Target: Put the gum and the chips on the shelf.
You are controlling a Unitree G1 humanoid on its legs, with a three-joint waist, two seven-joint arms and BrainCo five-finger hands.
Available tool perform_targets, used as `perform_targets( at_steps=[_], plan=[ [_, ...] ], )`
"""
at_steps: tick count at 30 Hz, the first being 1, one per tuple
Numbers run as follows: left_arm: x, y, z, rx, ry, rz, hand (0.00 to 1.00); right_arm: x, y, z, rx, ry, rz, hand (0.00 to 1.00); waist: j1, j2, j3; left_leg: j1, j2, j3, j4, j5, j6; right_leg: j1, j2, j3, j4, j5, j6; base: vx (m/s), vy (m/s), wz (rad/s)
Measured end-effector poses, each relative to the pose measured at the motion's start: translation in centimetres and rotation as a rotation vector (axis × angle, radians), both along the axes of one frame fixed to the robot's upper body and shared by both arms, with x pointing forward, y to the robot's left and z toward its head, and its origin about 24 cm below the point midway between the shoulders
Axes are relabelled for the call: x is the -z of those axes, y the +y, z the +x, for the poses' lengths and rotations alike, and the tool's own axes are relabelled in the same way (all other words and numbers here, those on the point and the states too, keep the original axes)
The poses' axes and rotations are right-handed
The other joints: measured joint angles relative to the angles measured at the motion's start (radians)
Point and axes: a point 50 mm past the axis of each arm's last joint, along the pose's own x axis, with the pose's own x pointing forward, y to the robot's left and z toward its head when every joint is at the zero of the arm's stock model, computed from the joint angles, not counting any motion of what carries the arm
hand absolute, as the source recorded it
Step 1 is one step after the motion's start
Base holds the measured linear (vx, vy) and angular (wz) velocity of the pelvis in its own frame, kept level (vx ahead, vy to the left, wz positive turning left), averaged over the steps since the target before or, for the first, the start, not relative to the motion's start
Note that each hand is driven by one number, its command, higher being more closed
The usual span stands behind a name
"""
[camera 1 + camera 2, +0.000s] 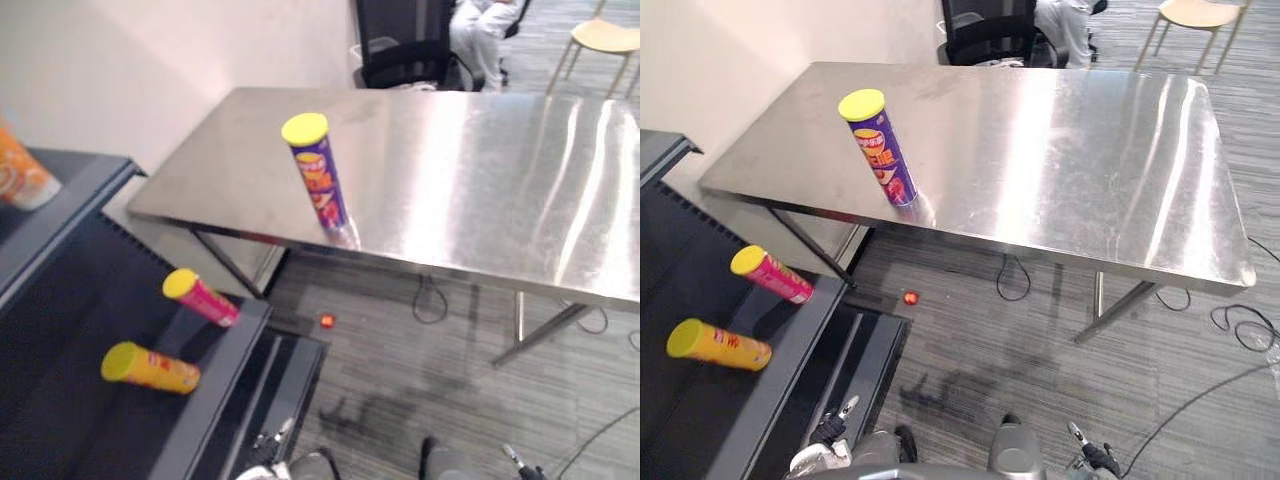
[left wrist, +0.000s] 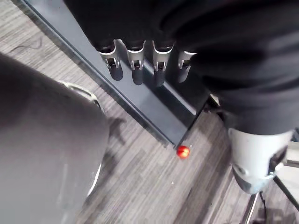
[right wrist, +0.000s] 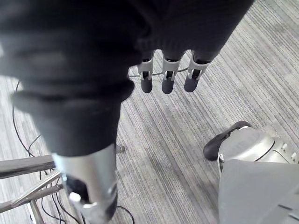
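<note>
A purple chips can (image 1: 320, 180) with a yellow lid stands upright near the front left edge of the steel table (image 1: 480, 170). On the dark shelf (image 1: 70, 420) at the left stand a pink can (image 1: 205, 298) and a yellow can (image 1: 152, 368), both upright. A small red-orange round thing (image 1: 327, 321) lies on the carpet between shelf and table. My left hand (image 2: 136, 70) hangs low beside the shelf's base, fingers relaxed and holding nothing. My right hand (image 3: 168, 79) hangs over the carpet, also open and holding nothing.
An orange pack (image 1: 20, 172) sits on the shelf's upper level. A black office chair (image 1: 400, 40), a seated person (image 1: 480, 30) and a pale wooden chair (image 1: 605, 40) are beyond the table. Cables lie on the carpet under the table.
</note>
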Motion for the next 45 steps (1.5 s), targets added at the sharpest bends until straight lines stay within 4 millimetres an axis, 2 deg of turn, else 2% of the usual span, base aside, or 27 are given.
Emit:
perform_targets(
  at_steps=[1, 2, 5, 9, 12, 18, 23, 25, 26, 28, 32, 34, 35, 36, 38, 39, 42, 45],
  plan=[
    [0.0, 0.2, -0.1, -0.011, 0.003, -0.001, 0.0, 0.0, 0.1, 0.0, 0.0, 0.001, 0.004, 0.0, 0.004, -0.002, -0.006, 0.016, -0.009, 0.008, 0.005, -0.013, -0.003, 0.003, -0.008, 0.014, 0.002, -0.003, 0.013, 0.21, 0.263, -0.58],
    [0.1, 0.6, -0.5, -0.013, 0.013, 0.012, 0.0, 0.3, 0.6, -0.6, -0.003, 0.009, 0.024, 0.0, -0.002, -0.031, -0.03, 0.029, -0.041, 0.015, -0.017, -0.023, 0.008, 0.012, -0.036, 0.031, -0.028, 0.011, 0.035, 0.16, 0.169, -0.25],
    [0.0, 1.4, -0.7, -0.008, 0.023, 0.028, 0.0, 0.7, 1.6, -1.3, 0.012, 0.019, 0.054, 0.0, -0.001, -0.062, -0.042, 0.064, -0.087, 0.033, -0.05, -0.029, 0.019, 0.058, -0.074, 0.047, -0.09, 0.031, 0.066, 0.16, 0.204, -0.08],
    [0.1, 1.9, -1.4, -0.004, 0.043, 0.041, 0.0, 0.9, 2.0, -1.8, 0.017, 0.031, 0.07, 0.0, 0.0, -0.063, -0.058, 0.114, -0.12, 0.052, -0.1, -0.028, 0.021, 0.09, -0.096, 0.056, -0.128, 0.038, 0.077, 0.08, 0.109, -0.11],
    [0.3, 2.1, -2.1, -0.001, 0.063, 0.045, 0.0, 1.0, 2.0, -2.2, 0.028, 0.032, 0.084, 0.0, 0.0, -0.055, -0.075, 0.13, -0.116, 0.056, -0.122, -0.026, 0.024, 0.097, -0.087, 0.057, -0.141, 0.039, 0.077, 0.05, -0.003, -0.08],
    [0.5, 2.1, -3.1, -0.01, 0.091, 0.034, 0.0, 0.9, 0.8, -3.7, 0.215, 0.013, 0.088, 0.0, 0.003, -0.061, -0.094, 0.159, -0.102, 0.073, -0.16, -0.024, 0.026, 0.11, -0.065, 0.07, -0.175, 0.054, 0.071, 0.03, -0.015, -0.12],
    [0.5, 2.5, -3.6, -0.043, 0.096, 0.035, 0.0, -0.1, -2.6, -6.0, 0.595, -0.062, 0.035, 0.0, 0.004, -0.068, -0.103, 0.159, -0.105, 0.094, -0.18, -0.023, 0.028, 0.109, -0.064, 0.087, -0.219, 0.079, 0.071, 0.01, 0.016, -0.11],
    [0.5, 2.8, -3.8, -0.066, 0.096, 0.037, 0.0, -1.0, -5.1, -7.3, 0.84, -0.129, -0.003, 0.0, -0.004, -0.076, -0.116, 0.157, -0.109, 0.096, -0.191, -0.022, 0.03, 0.104, -0.065, 0.092, -0.22, 0.08, 0.072, 0.02, 0.005, -0.01],
    [0.5, 2.8, -3.9, -0.071, 0.096, 0.037, 0.0, -1.3, -5.7, -7.6, 0.891, -0.15, -0.018, 0.0, -0.005, -0.078, -0.119, 0.158, -0.11, 0.097, -0.194, -0.022, 0.03, 0.103, -0.064, 0.094, -0.22, 0.08, 0.072, 0.04, 0.008, -0.04],
    [0.4, 2.9, -3.9, -0.078, 0.095, 0.038, 0.0, -2.8, -8.4, -8.3, 1.019, -0.218, -0.081, 0.0, -0.008, -0.084, -0.138, 0.16, -0.111, 0.103, -0.202, -0.022, 0.03, 0.097, -0.064, 0.098, -0.213, 0.081, 0.073, 0.04, 0.003, -0.07],
    [0.4, 2.9, -3.8, -0.077, 0.094, 0.039, 0.0, -5.4, -12.0, -6.8, 1.025, -0.328, -0.198, 0.0, -0.013, -0.097, -0.159, 0.166, -0.113, 0.114, -0.208, -0.022, 0.03, 0.088, -0.064, 0.11, -0.202, 0.082, 0.073, 0.01, 0.001, -0.08],
    [0.5, 2.9, -4.1, -0.079, 0.102, 0.039, 0.0, -8.1, -14.1, -4.4, 0.934, -0.397, -0.317, 0.0, -0.025, -0.097, -0.161, 0.181, -0.115, 0.12, -0.219, -0.02, 0.033, 0.088, -0.065, 0.113, -0.192, 0.082, 0.072, -0.03, -0.004, -0.1],
    [0.5, 2.9, -4.2, -0.079, 0.104, 0.039, 0.0, -10.3, -15.3, -2.6, 0.855, -0.457, -0.409, 0.0, -0.028, -0.097, -0.161, 0.183, -0.118, 0.128, -0.218, -0.02, 0.033, 0.086, -0.067, 0.12, -0.192, 0.082, 0.072, -0.04, 0.001, -0.15],
    [0.5, 2.9, -4.2, -0.078, 0.104, 0.039, 0.0, -11.6, -15.8, -1.7, 0.811, -0.495, -0.457, 0.0, -0.028, -0.097, -0.161, 0.184, -0.119, 0.136, -0.218, -0.021, 0.033, 0.083, -0.068, 0.128, -0.192, 0.082, 0.073, -0.08, -0.008, -0.26],
    [0.5, 2.9, -4.2, -0.077, 0.101, 0.042, 0.0, -17.3, -16.8, 1.7, 0.651, -0.625, -0.674, 0.0, -0.029, -0.097, -0.163, 0.175, -0.118, 0.145, -0.222, -0.021, 0.034, 0.066, -0.067, 0.142, -0.196, 0.084, 0.076, -0.08, -0.032, -0.2],
    [0.4, 2.9, -4.1, -0.075, 0.095, 0.043, 0.0, -19.2, -16.8, 2.5, 0.608, -0.666, -0.759, 0.0, -0.028, -0.097, -0.163, 0.175, -0.119, 0.147, -0.226, -0.018, 0.035, 0.064, -0.066, 0.143, -0.201, 0.084, 0.077, -0.05, -0.042, -0.05],
    [0.5, 2.4, -4.1, -0.038, 0.101, 0.043, 0.0, -23.1, -15.7, 5.1, 0.506, -0.761, -0.921, 0.0, -0.028, -0.1, -0.17, 0.177, -0.113, 0.147, -0.246, 0.0, 0.03, 0.055, -0.056, 0.144, -0.202, 0.085, 0.078, -0.04, -0.06, -0.01],
    [0.5, 2.0, -3.7, -0.006, 0.093, 0.041, 0.0, -24.5, -13.6, 7.3, 0.39, -0.813, -0.97, 0.0, -0.027, -0.1, -0.171, 0.175, -0.106, 0.145, -0.246, 0.001, 0.029, 0.055, -0.049, 0.143, -0.202, 0.088, 0.076, 0.0, -0.059, 0.01]
  ],
)
